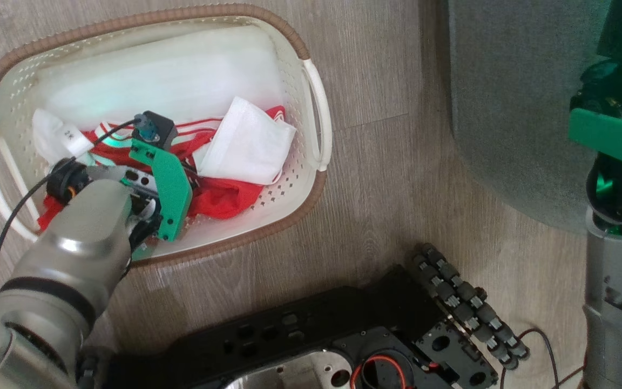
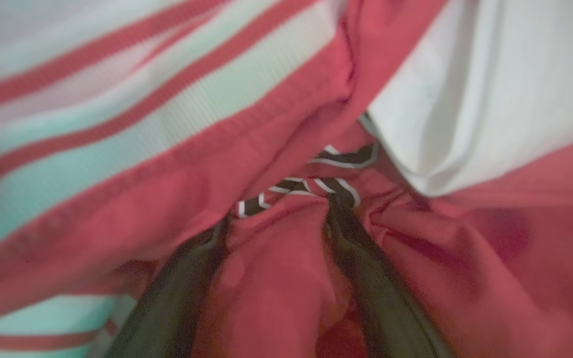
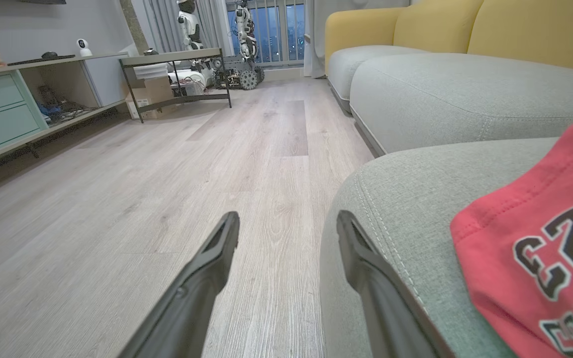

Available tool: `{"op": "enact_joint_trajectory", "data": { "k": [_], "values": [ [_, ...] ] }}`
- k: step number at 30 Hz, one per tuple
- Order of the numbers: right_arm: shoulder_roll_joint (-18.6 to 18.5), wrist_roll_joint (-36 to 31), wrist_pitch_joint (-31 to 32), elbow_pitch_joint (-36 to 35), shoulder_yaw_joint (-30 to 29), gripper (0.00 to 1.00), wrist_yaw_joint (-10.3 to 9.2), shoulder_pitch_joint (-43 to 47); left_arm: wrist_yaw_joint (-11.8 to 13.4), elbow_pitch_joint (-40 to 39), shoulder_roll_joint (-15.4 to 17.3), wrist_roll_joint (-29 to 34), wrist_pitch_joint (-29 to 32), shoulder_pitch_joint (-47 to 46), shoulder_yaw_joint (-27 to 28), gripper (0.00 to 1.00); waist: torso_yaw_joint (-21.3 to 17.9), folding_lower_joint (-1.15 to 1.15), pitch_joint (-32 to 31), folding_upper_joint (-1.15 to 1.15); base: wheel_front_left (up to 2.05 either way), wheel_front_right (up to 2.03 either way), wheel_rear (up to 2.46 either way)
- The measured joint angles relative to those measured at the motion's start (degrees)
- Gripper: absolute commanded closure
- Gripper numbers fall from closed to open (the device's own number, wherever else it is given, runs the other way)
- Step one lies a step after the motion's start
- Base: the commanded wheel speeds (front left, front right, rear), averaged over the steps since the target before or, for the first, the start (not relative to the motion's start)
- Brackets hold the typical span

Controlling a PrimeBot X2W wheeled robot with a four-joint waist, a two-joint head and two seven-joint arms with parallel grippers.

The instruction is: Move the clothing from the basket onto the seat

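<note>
Red clothing (image 1: pixel 219 197) in one basket (image 1: pixel 289 189), one red garment (image 3: pixel 525 248) on the seat (image 3: pixel 406 199)

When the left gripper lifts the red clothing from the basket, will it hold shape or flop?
Probably floppy: the red clothing lies crumpled in folds in the basket and bunches between the fingers of the open left gripper. Likely light, as the fabric looks thin. It may drag neighbouring pieces along, since they lie tangled.

Crumpled red-and-white clothing (image 1: pixel 219 197) heaped in oval cream basket (image 1: pixel 295 183) with brown rim, red jersey (image 3: pixel 530 248) with dark-outlined numbers lying flat on grey-green seat (image 3: pixel 406 199) edge
</note>
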Motion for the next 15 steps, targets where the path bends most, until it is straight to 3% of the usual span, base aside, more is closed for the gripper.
{"op": "enact_joint_trajectory", "data": {
  "k": [12, 13, 14, 15],
  "values": [
    [0.78, 0.0, 0.0, 0.0, 0.0, 0.0, 0.0, 0.0, -0.41, 0.89, 0.55, -2.01, -1.97, -0.65, -2.4, 0.0, -0.78, 0.0, 0.69, 0.0, 0.0, 0.0, 0.0],
    [0.8, 0.0, 0.0, 0.0, 0.0, 0.0, -0.01, 0.0, -0.41, 0.89, 0.57, -2.31, -1.97, -0.65, -2.52, 0.05, -0.81, 0.0, 0.67, 0.0, 0.0, 0.0, 0.0],
    [0.82, 0.0, 0.0, 0.01, 0.0, 0.0, 0.0, 0.0, -0.41, 0.88, 0.59, -2.6, -1.98, -0.65, -2.68, 0.41, -0.84, 0.0, 0.64, 0.0, 0.0, 0.0, 0.0],
    [0.85, 0.0, 0.0, 0.03, 0.0, 0.0, 0.0, 0.0, -0.41, 0.78, 0.65, -2.81, -2.01, -0.65, -2.87, 0.96, -0.87, 0.0, 0.6, 0.0, 0.0, 0.0, 0.0]
  ]
}}
